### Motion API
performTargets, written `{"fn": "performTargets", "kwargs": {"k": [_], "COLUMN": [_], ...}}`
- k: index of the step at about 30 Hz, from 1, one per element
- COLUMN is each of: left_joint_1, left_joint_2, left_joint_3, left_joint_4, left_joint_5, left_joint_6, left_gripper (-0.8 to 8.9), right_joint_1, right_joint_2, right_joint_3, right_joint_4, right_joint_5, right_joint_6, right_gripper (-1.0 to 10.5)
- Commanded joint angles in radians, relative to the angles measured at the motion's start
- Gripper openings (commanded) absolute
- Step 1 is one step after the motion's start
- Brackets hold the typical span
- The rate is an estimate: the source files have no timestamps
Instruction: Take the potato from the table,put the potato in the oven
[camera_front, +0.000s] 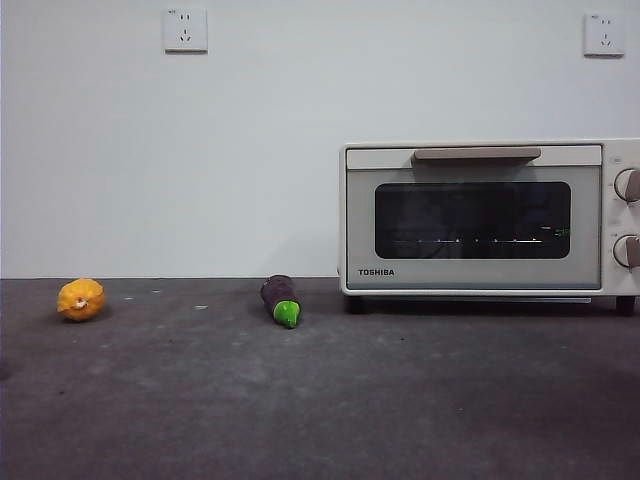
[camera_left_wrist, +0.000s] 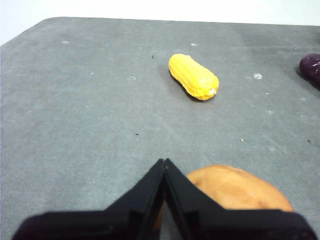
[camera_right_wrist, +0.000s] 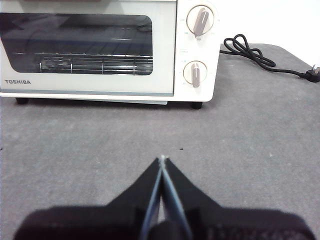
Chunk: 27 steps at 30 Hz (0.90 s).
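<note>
The potato (camera_left_wrist: 235, 187), a smooth orange-brown lump, lies on the grey table (camera_left_wrist: 75, 125) close beside my left gripper (camera_left_wrist: 164, 162), which is shut and holds nothing. It does not show in the front view. The cream TOSHIBA oven (camera_front: 475, 220) stands at the back right with its dark glass door closed. In the right wrist view the oven (camera_right_wrist: 100, 50) faces my right gripper (camera_right_wrist: 162, 160), which is shut, empty and some way in front of it above the table (camera_right_wrist: 250, 140). Neither arm shows in the front view.
A yellow lumpy fruit (camera_front: 81, 298) (camera_left_wrist: 194, 76) lies at the left and a dark purple eggplant (camera_front: 282, 298) (camera_left_wrist: 311, 67) with a green tip sits mid-table. The oven's black cord (camera_right_wrist: 250, 52) and plug (camera_right_wrist: 312, 74) trail to its right. Two wall sockets (camera_front: 185, 30) are behind.
</note>
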<state>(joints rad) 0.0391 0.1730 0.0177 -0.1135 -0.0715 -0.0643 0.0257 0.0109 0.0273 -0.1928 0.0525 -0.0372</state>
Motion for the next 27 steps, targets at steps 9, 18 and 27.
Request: {"fn": "performTargets", "kwargs": {"k": [9,18,27], "left_joint_1": [0.003,0.003,0.003], "left_joint_2": [0.000,0.002,0.011], "left_joint_3": [0.006,0.114,0.224], "left_joint_4": [0.006,-0.001,-0.002], "left_joint_5": [0.039,0.131,0.163], "left_joint_6": [-0.024,-0.086,-0.095], "left_gripper": [-0.06,-0.05,-0.04], "right_joint_1": [0.000,0.000,0.000], "right_joint_2": [-0.002,-0.002,-0.002], "right_joint_3": [-0.012,0.043,0.162], "right_joint_4": [0.009,0.013,0.010], "right_joint_5": [-0.023,-0.024,-0.095], "right_joint_6": [0.093,0.163,0.195], "right_gripper": [0.0,0.0,0.0]}}
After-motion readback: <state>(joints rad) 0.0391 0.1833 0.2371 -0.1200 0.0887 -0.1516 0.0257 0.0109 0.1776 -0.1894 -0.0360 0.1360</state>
